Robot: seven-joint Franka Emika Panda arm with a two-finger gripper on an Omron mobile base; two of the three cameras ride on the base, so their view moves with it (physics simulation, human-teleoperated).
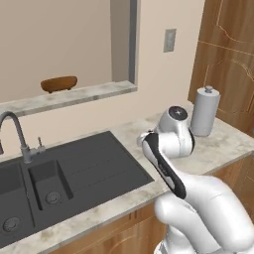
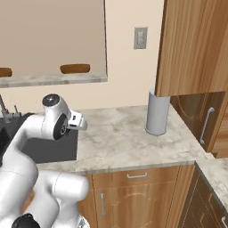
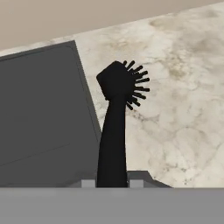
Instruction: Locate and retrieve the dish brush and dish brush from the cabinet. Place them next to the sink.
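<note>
Gripping the all-black dish brush with round bristly head (image 3: 114,127) by its handle, tool (image 3: 112,183) closed tight around the lower end. Holding the brush above the mottled beige marble surface (image 3: 175,113), just beside the right edge of the dark grey matte sink (image 3: 43,113), bristles pointing out over the stone. Folding the white arm (image 1: 171,149) low over the surface at the sink's right side. Standing farther right on the same surface, a grey cylindrical paper-towel holder (image 1: 204,111). Showing beyond the window ledge behind the steel gooseneck tap (image 1: 17,134), a brown wooden chair back.
</note>
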